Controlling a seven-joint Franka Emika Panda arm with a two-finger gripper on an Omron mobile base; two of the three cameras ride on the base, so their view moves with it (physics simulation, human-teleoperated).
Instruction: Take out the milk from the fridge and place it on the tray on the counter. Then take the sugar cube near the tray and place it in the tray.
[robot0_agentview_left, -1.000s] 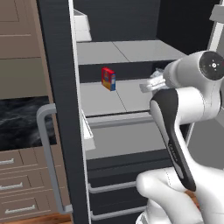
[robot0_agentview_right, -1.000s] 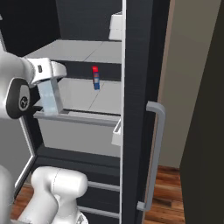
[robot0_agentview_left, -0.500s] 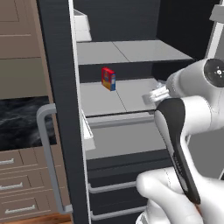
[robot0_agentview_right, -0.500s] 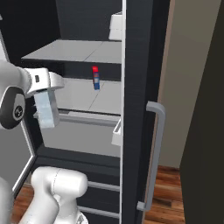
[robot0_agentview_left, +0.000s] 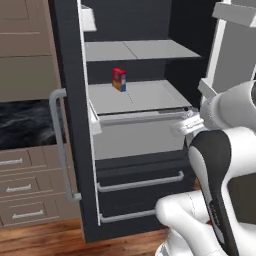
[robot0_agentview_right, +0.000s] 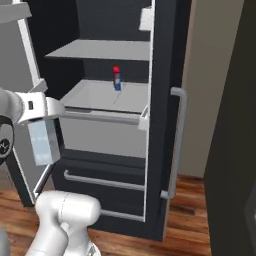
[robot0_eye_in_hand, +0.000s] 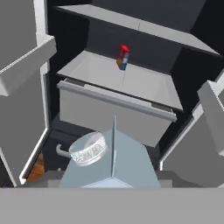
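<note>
The milk hangs at lower left of the right base view, before the open fridge, whose middle shelf bears a box behind.

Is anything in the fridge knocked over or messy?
Nothing looks spilled or broken. The red, blue and yellow box stands upright on its grey shelf. The milk is outside the fridge, upright in the end effector. The fridge doors stand wide open, which fits the job.

Red box on fridge shelf
</note>
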